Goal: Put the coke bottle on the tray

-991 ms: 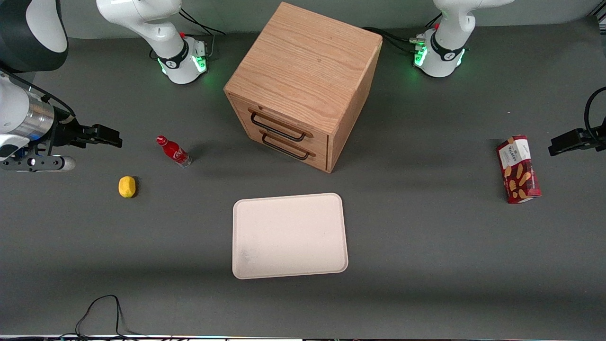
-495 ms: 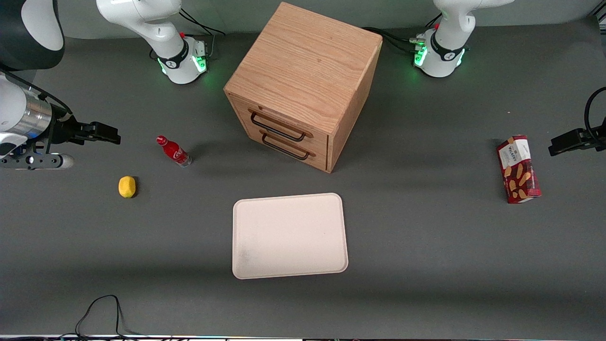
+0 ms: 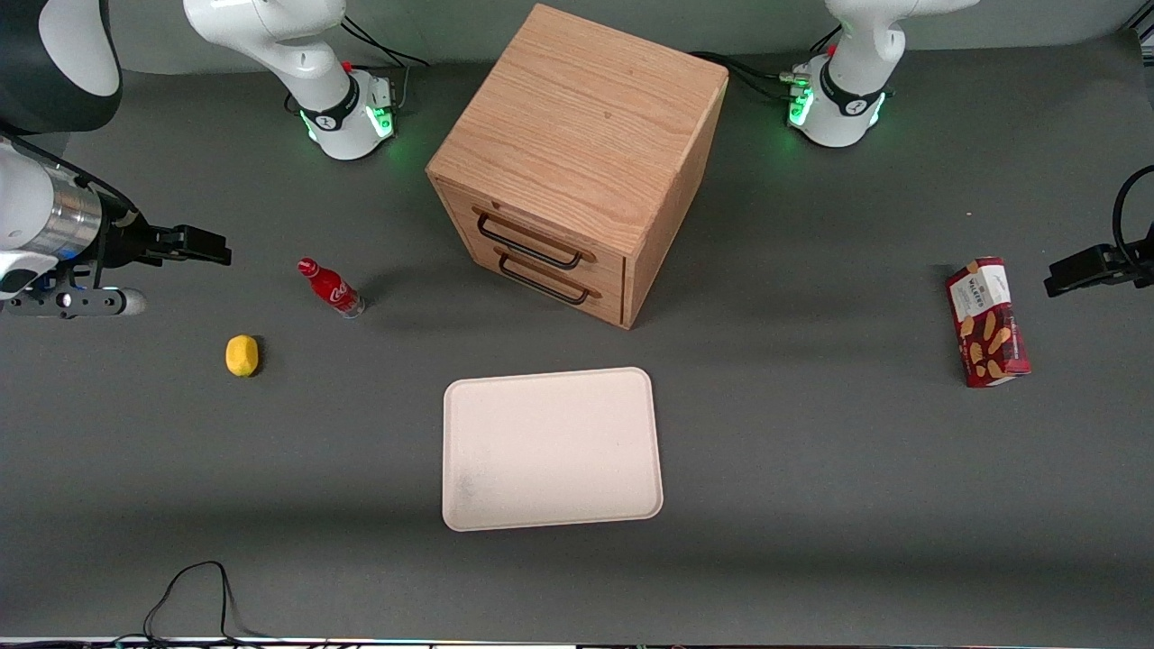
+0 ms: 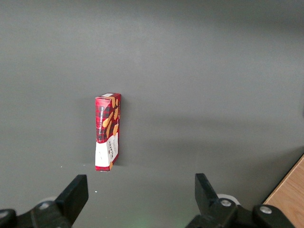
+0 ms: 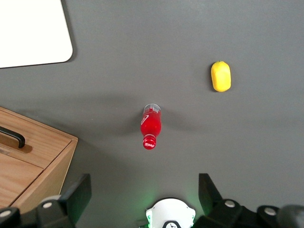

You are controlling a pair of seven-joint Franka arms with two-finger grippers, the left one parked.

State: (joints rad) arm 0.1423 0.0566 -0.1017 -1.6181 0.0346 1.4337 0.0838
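So the wooden drawer cabinet [image 3: 577, 162] sits mid-table, and the cream tray [image 3: 552, 448] lies flat and bare, nearer the front camera than it. The gripper [image 3: 215, 245] hangs above the table toward the working arm's end, fingers [image 5: 79, 192] spread wide with nothing between them. The coke bottle [image 3: 331, 287] stands on the table between gripper and cabinet, well apart from the gripper and off the tray. A lemon [image 3: 242, 354] sits near the bottle, closer to the front camera.

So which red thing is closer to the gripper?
The coke bottle, standing near the open gripper; the red snack box lies toward the parked arm's end.
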